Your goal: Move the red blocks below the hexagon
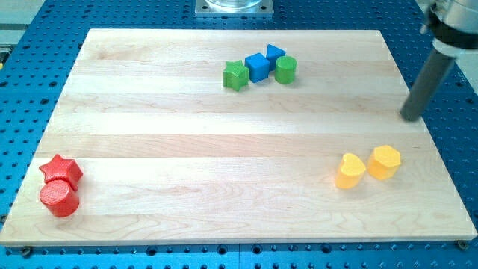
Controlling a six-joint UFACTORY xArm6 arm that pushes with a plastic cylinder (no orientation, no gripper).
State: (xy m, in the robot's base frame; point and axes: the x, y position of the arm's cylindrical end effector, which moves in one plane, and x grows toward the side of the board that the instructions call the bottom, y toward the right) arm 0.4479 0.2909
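A red star block (61, 170) and a red cylinder block (59, 199) sit touching at the board's bottom left. A yellow hexagon block (384, 161) sits at the lower right, with a yellow heart block (349, 170) touching its left side. My tip (411, 117) is at the view's right edge of the board, above and to the right of the yellow hexagon, apart from it and far from the red blocks.
A green star-like block (236, 75), a blue cube (257, 67), a blue triangular block (275, 53) and a green cylinder (285, 69) cluster at the top centre. The wooden board (187, 149) lies on a blue perforated table.
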